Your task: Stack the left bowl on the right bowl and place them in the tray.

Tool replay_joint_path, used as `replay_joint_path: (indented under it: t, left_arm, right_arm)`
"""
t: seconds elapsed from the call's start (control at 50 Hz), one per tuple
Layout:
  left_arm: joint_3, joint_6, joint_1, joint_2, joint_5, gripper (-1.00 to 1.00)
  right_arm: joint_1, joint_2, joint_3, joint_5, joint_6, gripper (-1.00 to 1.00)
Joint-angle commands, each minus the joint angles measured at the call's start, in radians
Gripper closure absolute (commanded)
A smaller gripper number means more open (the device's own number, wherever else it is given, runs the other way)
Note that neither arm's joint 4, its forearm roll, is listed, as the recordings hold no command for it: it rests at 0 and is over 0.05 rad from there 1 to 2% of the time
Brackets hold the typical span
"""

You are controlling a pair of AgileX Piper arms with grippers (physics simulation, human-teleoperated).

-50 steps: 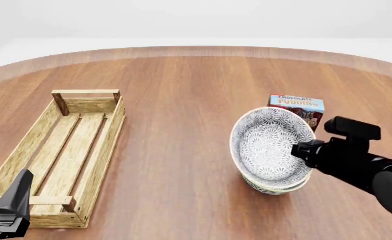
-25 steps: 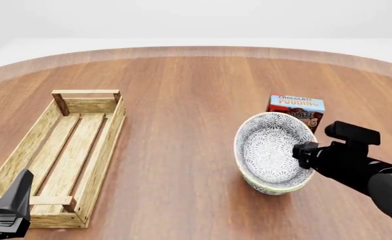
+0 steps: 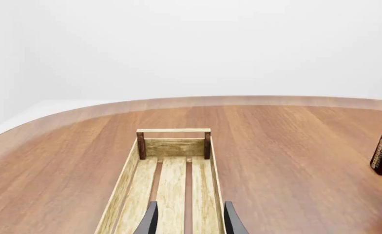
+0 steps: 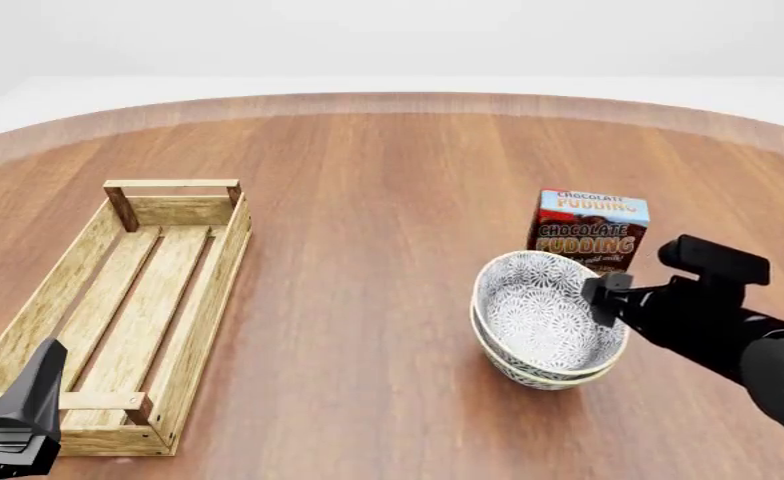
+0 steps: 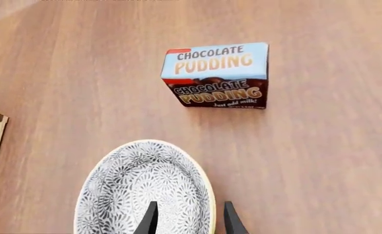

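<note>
The two bowls (image 4: pixel 547 325) sit nested on the surface beside the pudding box (image 4: pixel 590 228), my right tool (image 4: pixel 603 296) open around the upper rim, so stacking looks done; next, carry both to the tray (image 4: pixel 123 300), left tool (image 3: pixel 188 222) spread.

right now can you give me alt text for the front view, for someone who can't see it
Two patterned bowls sit nested on a round wooden table, with the right end effector at the top bowl's rim. A chocolate pudding box stands just behind them, and a long pale slatted tray lies to the left with nothing in it.
</note>
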Motion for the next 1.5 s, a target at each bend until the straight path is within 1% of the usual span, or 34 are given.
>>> replay_joint_path:
  t: [0.02, 0.06, 0.08, 0.1, 0.12, 0.2, 0.24, 0.28, 0.38, 0.44, 0.54, 0.58, 0.6, 0.66, 0.78, 0.8, 0.88, 1.1, 1.28, 1.5]
  left_arm:
    - [0.000, 0.000, 0.000, 0.000, 0.000, -1.00]
    - [0.000, 0.000, 0.000, 0.000, 0.000, -1.00]
    - [0.000, 0.000, 0.000, 0.000, 0.000, -1.00]
    - [0.000, 0.000, 0.000, 0.000, 0.000, -1.00]
    - [0.000, 0.000, 0.000, 0.000, 0.000, -1.00]
    - [0.000, 0.000, 0.000, 0.000, 0.000, -1.00]
    - [0.000, 0.000, 0.000, 0.000, 0.000, -1.00]
    - [0.000, 0.000, 0.000, 0.000, 0.000, -1.00]
    - [0.000, 0.000, 0.000, 0.000, 0.000, -1.00]
    - [0.000, 0.000, 0.000, 0.000, 0.000, -1.00]
    - [0.000, 0.000, 0.000, 0.000, 0.000, -1.00]
    - [0.000, 0.000, 0.000, 0.000, 0.000, -1.00]
    - [0.000, 0.000, 0.000, 0.000, 0.000, -1.00]
    - [0.000, 0.000, 0.000, 0.000, 0.000, -1.00]
    - [0.000, 0.000, 0.000, 0.000, 0.000, -1.00]
    - [0.000, 0.000, 0.000, 0.000, 0.000, -1.00]
    - [0.000, 0.000, 0.000, 0.000, 0.000, -1.00]
    - [0.000, 0.000, 0.000, 0.000, 0.000, -1.00]
    - [0.000, 0.000, 0.000, 0.000, 0.000, -1.00]
    - [0.000, 0.000, 0.000, 0.000, 0.000, -1.00]
  right_arm:
    - [-0.013, 0.008, -0.009, 0.014, -0.018, -1.00]
    - [-0.023, 0.016, -0.020, 0.032, -0.037, -1.00]
    - [-0.033, 0.019, -0.033, 0.052, -0.059, -1.00]
    - [-0.032, 0.014, -0.040, 0.069, -0.063, -1.00]
    - [-0.043, 0.025, -0.051, 0.081, -0.088, -1.00]
    - [-0.057, 0.030, -0.090, 0.150, -0.142, -1.00]
    - [-0.063, 0.032, -0.111, 0.185, -0.180, -1.00]
    - [-0.063, 0.025, -0.125, 0.211, -0.193, -1.00]
    - [-0.040, 0.014, -0.135, 0.242, -0.196, -1.00]
    - [-0.026, 0.027, -0.129, 0.237, -0.203, -1.00]
    - [0.013, 0.049, -0.113, 0.220, -0.194, -1.00]
    - [0.013, 0.060, -0.112, 0.216, -0.197, -1.00]
    - [0.008, 0.079, -0.111, 0.210, -0.211, -1.00]
    - [0.015, 0.086, -0.107, 0.202, -0.206, -1.00]
    - [-0.002, 0.115, -0.110, 0.187, -0.225, -1.00]
    - [-0.018, 0.124, -0.117, 0.187, -0.235, -1.00]
    - [-0.032, 0.129, -0.123, 0.188, -0.240, -1.00]
    - [-0.038, 0.163, -0.113, 0.143, -0.230, -1.00]
    - [-0.017, 0.194, -0.093, 0.093, -0.211, -1.00]
    - [-0.009, 0.192, -0.077, 0.080, -0.196, -1.00]
